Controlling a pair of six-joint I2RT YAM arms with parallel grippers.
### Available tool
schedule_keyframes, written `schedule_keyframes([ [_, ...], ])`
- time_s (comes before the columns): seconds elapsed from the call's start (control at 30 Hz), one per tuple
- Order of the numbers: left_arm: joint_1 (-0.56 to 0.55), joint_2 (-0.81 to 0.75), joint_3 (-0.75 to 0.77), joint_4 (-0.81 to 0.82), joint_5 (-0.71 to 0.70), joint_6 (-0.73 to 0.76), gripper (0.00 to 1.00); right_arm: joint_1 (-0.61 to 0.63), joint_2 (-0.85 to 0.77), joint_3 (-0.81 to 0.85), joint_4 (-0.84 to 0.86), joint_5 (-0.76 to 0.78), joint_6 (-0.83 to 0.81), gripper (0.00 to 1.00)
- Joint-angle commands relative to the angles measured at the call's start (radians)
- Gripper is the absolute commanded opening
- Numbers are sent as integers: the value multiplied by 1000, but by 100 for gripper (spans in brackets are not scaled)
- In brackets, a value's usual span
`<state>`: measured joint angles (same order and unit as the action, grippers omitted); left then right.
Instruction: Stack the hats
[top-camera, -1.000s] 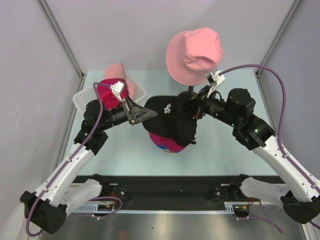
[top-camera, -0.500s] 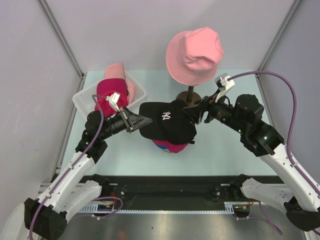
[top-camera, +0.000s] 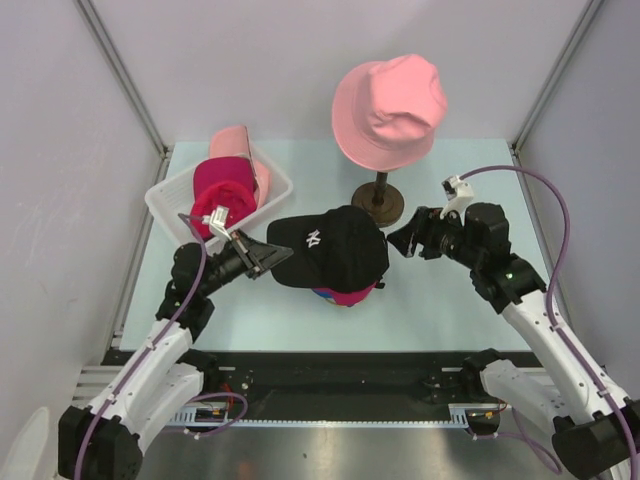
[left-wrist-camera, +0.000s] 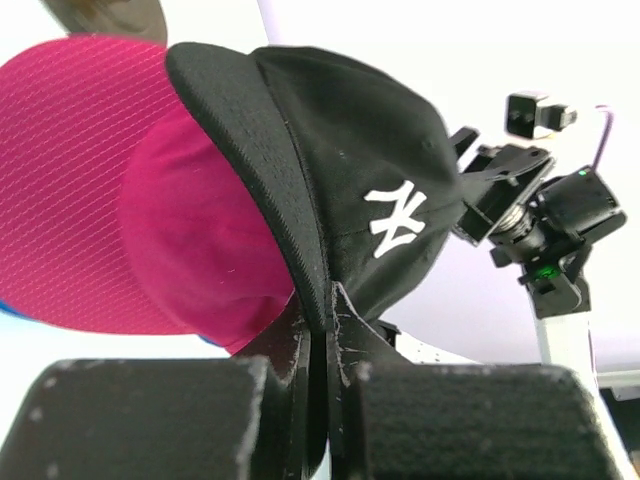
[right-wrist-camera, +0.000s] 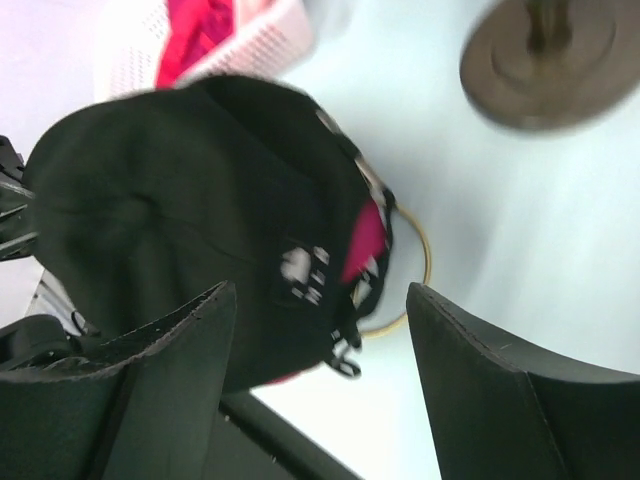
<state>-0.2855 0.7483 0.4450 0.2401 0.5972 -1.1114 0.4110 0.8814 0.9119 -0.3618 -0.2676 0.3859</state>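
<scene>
On pale table, left gripper at 9 o'clock clenched black cap by brim, seating it on magenta cap; right gripper gaped empty.

My left arm reaches forward and inward from its base, the wrist turned toward the middle. My left gripper is pinched on the brim of the black cap, its fingers pressed tight together. My right arm bends inward, and my right gripper is spread wide, holding nothing, just beside the cap.
</scene>
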Motion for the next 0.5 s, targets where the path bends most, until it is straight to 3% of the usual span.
schedule_keyframes([
  [0.0, 25, 19, -92, 158, -1, -37, 0, -57, -4, -70, 67, -107, 79, 73],
  [0.3, 39, 71, -170, 251, 12, -47, 0, -120, -9, -228, 291, -361, 195, 73],
  [0.47, 48, 98, -202, 265, 9, -22, 0, -121, 11, -294, 418, -424, 240, 73],
])
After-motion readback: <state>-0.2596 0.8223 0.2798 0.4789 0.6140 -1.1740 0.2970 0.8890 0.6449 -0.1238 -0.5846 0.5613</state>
